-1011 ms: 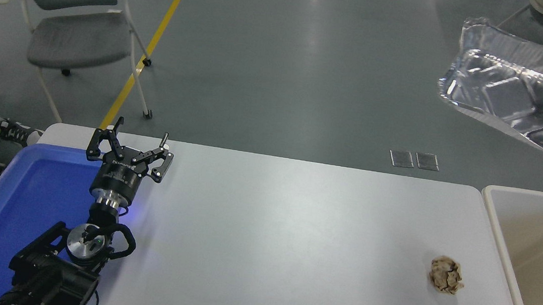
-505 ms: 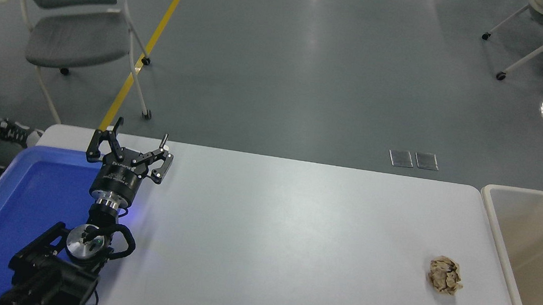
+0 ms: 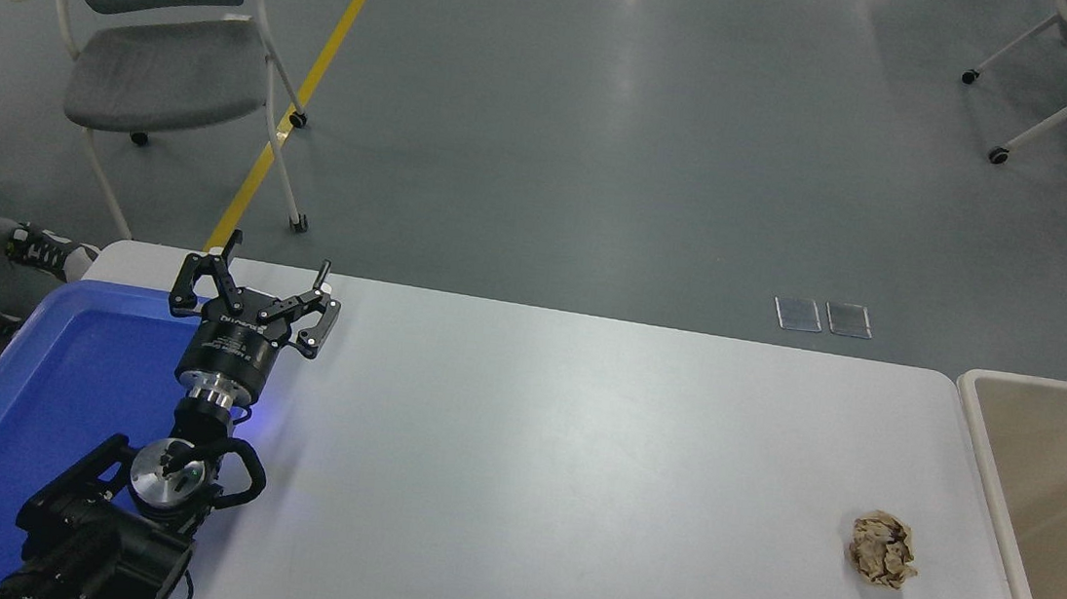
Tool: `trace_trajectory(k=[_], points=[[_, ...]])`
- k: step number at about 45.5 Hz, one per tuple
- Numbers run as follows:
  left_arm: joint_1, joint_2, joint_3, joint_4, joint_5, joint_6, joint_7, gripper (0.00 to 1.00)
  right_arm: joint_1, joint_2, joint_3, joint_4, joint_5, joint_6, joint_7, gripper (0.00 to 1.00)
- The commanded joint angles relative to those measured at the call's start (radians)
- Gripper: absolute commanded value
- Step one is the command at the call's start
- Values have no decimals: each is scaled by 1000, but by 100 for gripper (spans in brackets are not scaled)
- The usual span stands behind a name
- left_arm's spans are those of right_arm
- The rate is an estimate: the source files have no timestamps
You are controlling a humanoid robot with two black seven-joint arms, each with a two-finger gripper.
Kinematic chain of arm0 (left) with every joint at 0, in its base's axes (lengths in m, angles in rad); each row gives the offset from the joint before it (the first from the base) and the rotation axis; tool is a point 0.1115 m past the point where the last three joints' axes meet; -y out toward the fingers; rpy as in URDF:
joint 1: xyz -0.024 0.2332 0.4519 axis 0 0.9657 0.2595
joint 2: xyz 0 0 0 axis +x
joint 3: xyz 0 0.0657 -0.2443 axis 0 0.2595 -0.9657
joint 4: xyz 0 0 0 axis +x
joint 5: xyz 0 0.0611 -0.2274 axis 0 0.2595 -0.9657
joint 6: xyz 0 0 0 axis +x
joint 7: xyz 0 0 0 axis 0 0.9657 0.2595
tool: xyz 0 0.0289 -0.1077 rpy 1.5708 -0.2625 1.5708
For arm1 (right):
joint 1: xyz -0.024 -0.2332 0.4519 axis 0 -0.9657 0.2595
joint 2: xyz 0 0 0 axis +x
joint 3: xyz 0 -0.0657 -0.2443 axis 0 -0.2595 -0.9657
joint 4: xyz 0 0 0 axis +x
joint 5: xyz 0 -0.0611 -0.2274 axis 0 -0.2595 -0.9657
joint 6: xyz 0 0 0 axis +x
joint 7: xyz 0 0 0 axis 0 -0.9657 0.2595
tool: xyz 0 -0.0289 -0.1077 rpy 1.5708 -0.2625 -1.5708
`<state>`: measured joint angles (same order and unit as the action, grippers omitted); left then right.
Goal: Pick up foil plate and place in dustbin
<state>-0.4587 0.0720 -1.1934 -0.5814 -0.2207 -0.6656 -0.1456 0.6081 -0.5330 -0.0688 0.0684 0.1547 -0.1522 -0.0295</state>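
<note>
— As far as the table goes, where is the foil plate? I can't find it.

— Not in sight. Neither is the right arm. Nothing silver on the white table point(image 3: 557, 458), nothing in the visible part of the dustbin point(image 3: 977, 421), which stands at the table's right end with its beige inside showing bare.

— So what is on the table?

— A small tan paper wad point(image 3: 881, 548), near the bin's wall but apart from it. Blue tray point(image 3: 45, 390) at the left end. Left gripper point(image 3: 255, 297) parked over the tray's right edge, fingers spread wide, holding nothing.

— And the right gripper's state?

— Out of view, so no saying whether it grips anything.

— Suppose the plate has to be handled again. How would it behave?

— My guess: thin aluminium, very light, dents at a squeeze, springs little. Slippery on its flat faces. Best taken by the rim, one finger inside the wall and one outside, pinched gently so the wall doesn't crumple or slip free.

— Risk?

— A light tray may flutter or catch on the bin's pale rim on release, so I'd let go well inside the opening.

— Anything beyond the table?

— Grey chair point(image 3: 155, 58) on the floor, far left; yellow floor line point(image 3: 310, 82) beside it.
</note>
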Motion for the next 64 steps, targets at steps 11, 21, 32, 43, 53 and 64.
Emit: trace_trajectory(k=[11,21,32,43,53,64], points=[[0,0,0,0,0,0,0,99,-157,67,76,-71,2,-4,3,0],[0,0,0,0,0,0,0,99,-152,67,75,-73,0,-4,3,0],[0,0,0,0,0,0,0,99,-151,68,70,-71,-7,-3,3,0],[0,0,0,0,0,0,0,99,-151,70,61,-71,-9,-4,3,0],[0,0,0,0,0,0,0,99,-151,70,55,-71,-9,-6,5,4],[0,0,0,0,1,0,0,99,-148,82,55,-71,-9,-4,8,58]])
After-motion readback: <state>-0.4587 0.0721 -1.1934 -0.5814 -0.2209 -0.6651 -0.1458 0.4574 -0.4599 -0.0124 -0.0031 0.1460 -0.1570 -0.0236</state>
